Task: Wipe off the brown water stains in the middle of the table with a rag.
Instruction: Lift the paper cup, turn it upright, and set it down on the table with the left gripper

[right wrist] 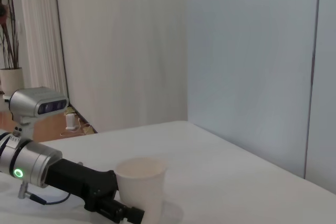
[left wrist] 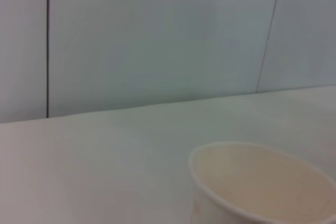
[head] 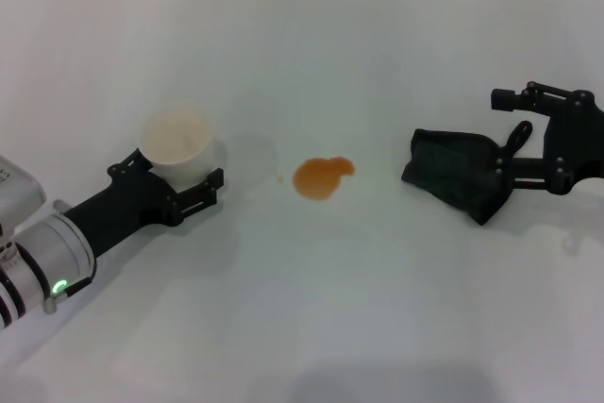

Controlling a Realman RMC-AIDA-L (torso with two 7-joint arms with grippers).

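A broad white table (head: 377, 327) fills the head view, running back to pale wall panels with dark seams; the right wrist view adds a long curtain and a potted plant in the far corner. Mid-table sits the brown water stains (head: 322, 176), one lobed orange blotch stretched slightly side to side, lying between the two grippers and touching neither. The right gripper (head: 510, 172) is above the table's right, its fingers open by the rag (head: 453, 176); the dark wad's long axis runs outward from the fingertips toward the stain, its free end near the blotch but apart. The left gripper (head: 184, 186) has its fingers open at a white cup (head: 176, 143), which stands upright.
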